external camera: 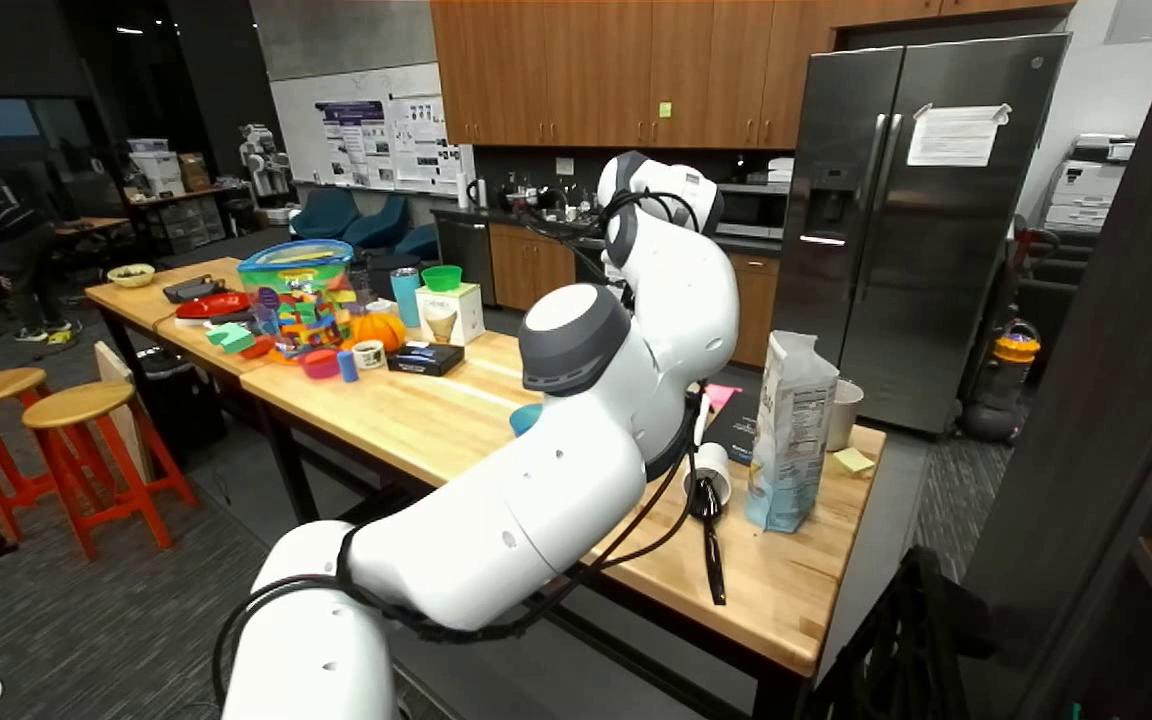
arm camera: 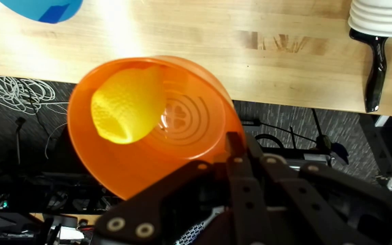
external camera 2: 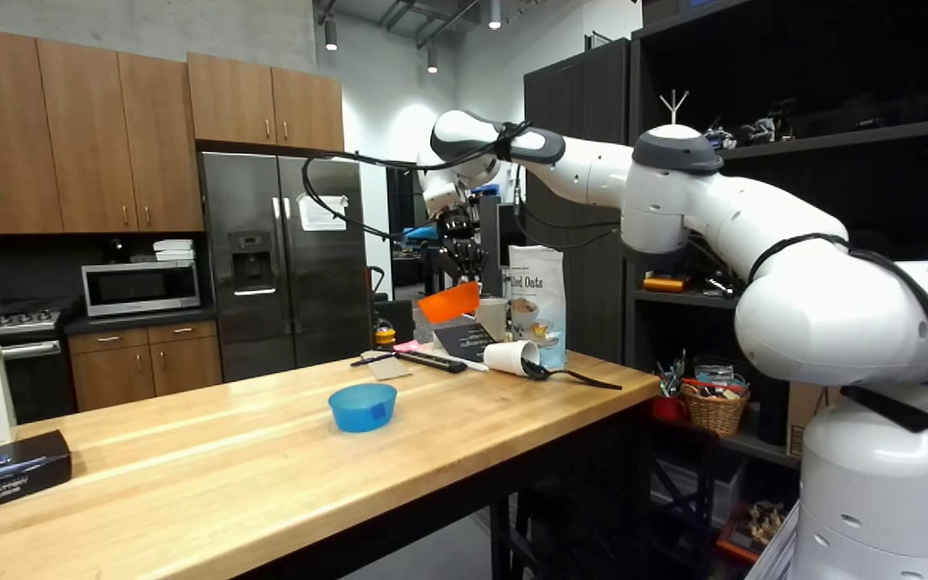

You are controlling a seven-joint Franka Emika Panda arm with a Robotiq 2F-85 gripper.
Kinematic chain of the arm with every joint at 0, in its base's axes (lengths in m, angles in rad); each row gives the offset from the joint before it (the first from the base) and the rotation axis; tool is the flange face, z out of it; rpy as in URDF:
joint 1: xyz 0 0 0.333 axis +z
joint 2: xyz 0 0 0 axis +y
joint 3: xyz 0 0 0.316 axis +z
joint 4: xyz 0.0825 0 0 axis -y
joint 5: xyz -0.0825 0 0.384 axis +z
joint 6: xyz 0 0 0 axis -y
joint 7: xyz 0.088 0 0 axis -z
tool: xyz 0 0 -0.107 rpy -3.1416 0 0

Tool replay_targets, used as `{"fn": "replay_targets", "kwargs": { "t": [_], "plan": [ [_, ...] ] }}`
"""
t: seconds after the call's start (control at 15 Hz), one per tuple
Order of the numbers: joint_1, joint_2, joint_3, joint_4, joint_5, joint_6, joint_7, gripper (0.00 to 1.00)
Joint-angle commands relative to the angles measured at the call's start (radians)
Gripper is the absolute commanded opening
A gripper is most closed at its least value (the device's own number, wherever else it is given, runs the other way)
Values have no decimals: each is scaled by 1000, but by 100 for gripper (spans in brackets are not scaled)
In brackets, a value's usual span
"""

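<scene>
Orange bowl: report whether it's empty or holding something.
Holding something: the wrist view shows a lemon inside the orange bowl, whose rim the claw grips.

an oats bag (external camera 2: 543, 302) stands near a tipped white cup (external camera 2: 504, 357)

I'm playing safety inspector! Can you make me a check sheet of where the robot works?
Surface: wooden table, shiny
Things: orange bowl, tilted, off the table; lemon-shaped yellow thing inside
Clutter: blue bowl; oats bag, upright; white cup on its side, black spoon at its mouth
Gripper: shut on the orange bowl's rim
Cables: black cable along the arm; white cable coiled on the floor
Surroundings: fridge, wooden stools
</scene>
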Motion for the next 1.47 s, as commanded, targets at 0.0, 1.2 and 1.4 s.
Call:
{"fn": "replay_targets", "kwargs": {
  "t": [0.0, 1.2, 1.4],
  "plan": [
    [0, 0, 0, 0, 0, 0, 0, 1],
    [123, 365, 593, -352, -449, -312, -4, 1],
    [136, 365, 583, -387, -470, -309, -4, 1]
  ]
}}
